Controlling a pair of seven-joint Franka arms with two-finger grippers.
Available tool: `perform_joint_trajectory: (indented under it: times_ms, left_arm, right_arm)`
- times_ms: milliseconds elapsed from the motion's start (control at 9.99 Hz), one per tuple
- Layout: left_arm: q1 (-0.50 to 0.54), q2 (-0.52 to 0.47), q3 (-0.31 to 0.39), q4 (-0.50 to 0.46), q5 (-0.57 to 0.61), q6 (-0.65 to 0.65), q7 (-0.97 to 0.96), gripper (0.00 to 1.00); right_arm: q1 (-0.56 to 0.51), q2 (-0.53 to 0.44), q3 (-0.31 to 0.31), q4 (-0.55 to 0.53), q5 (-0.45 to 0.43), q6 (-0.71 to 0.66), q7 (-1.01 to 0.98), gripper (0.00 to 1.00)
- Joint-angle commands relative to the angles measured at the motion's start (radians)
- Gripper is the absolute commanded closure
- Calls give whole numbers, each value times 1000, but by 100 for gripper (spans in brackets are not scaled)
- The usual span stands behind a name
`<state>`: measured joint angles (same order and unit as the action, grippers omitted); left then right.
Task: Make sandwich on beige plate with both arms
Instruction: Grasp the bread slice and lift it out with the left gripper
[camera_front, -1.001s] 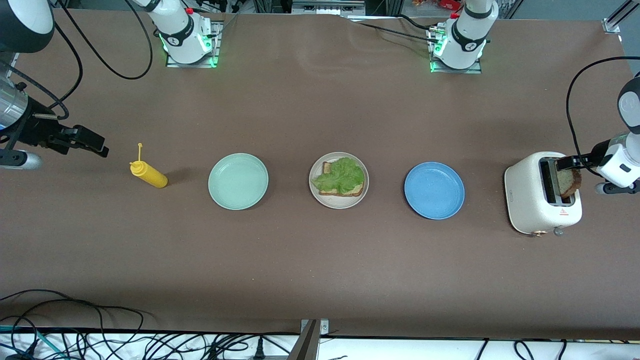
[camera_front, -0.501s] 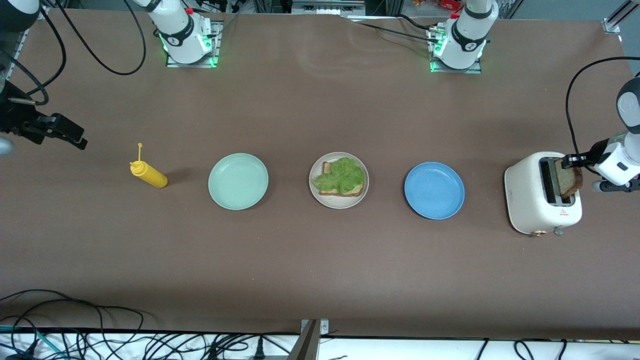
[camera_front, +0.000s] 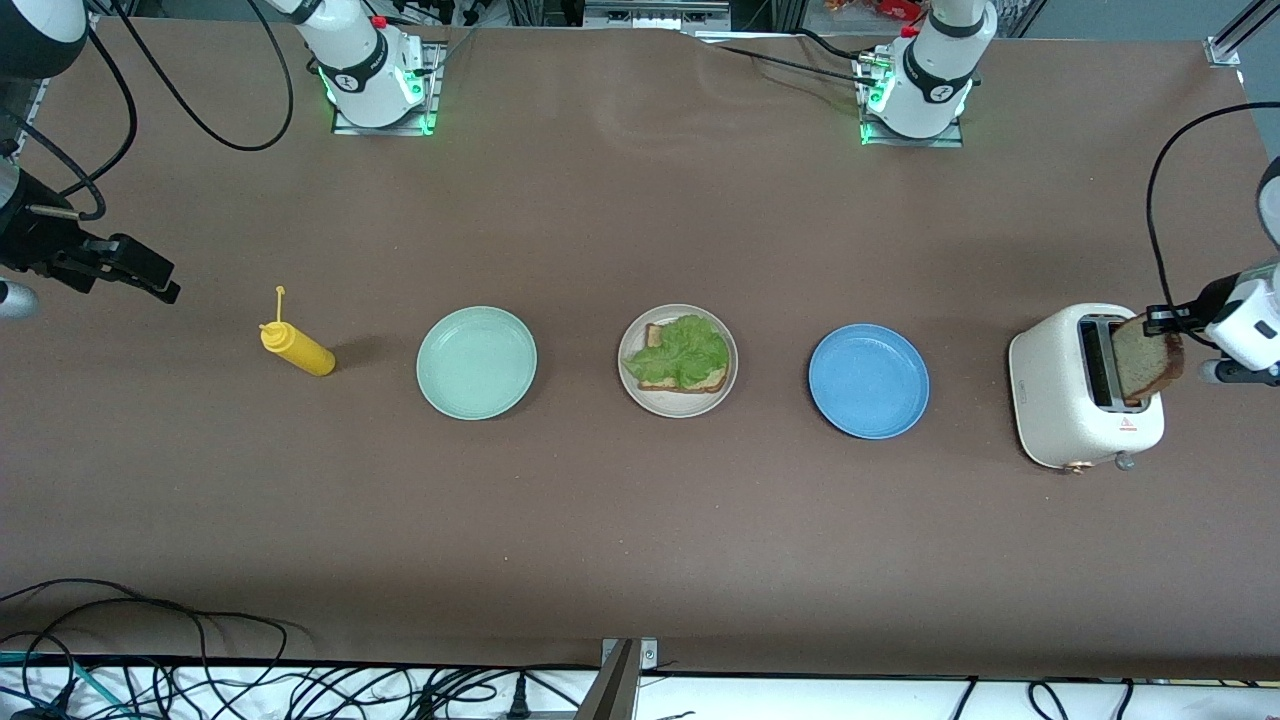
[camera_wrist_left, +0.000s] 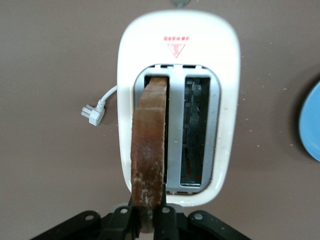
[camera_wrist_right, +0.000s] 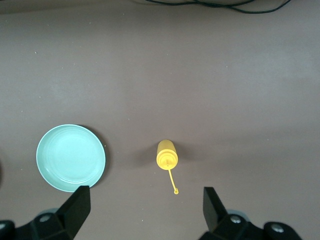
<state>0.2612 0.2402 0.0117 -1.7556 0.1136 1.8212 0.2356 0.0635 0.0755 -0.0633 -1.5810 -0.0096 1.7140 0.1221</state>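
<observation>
At the right arm's end of the table, right gripper (camera_front: 150, 279) held wide apart in the air, yellow bottle (camera_front: 296, 348), mint plate (camera_front: 476, 362), lettuce-topped toast (camera_front: 686, 358) laid on beige plate (camera_front: 633, 389), blue plate (camera_front: 868, 380), toast slice (camera_front: 1148, 360) clamped by left gripper (camera_front: 1160, 320) over toaster (camera_front: 1060, 405).
</observation>
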Motion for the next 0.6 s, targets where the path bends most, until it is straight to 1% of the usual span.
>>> perform_joint_trajectory:
  times_ms: [0,200,300,401,501]
  left_arm:
    - [-5,22,-28,189,-21,-170,56,100]
    - [-16,24,-62,257,-34,-226,76,100]
    - [-20,24,-70,286,-72,-270,76,100]
    - [-20,25,-73,297,-145,-293,76,100]
    - [-23,36,-73,297,-252,-319,71,100]
  right_arm:
    - [-11,-17,11,-13,-9,-14,22,0]
    - [-11,-32,-9,-11,-10,-54,24,0]
    - [-13,-19,-12,-11,-7,-45,21,0]
    - [-11,9,-12,-5,-7,-15,21,0]
    - [-8,23,-9,4,-7,-13,22,0]
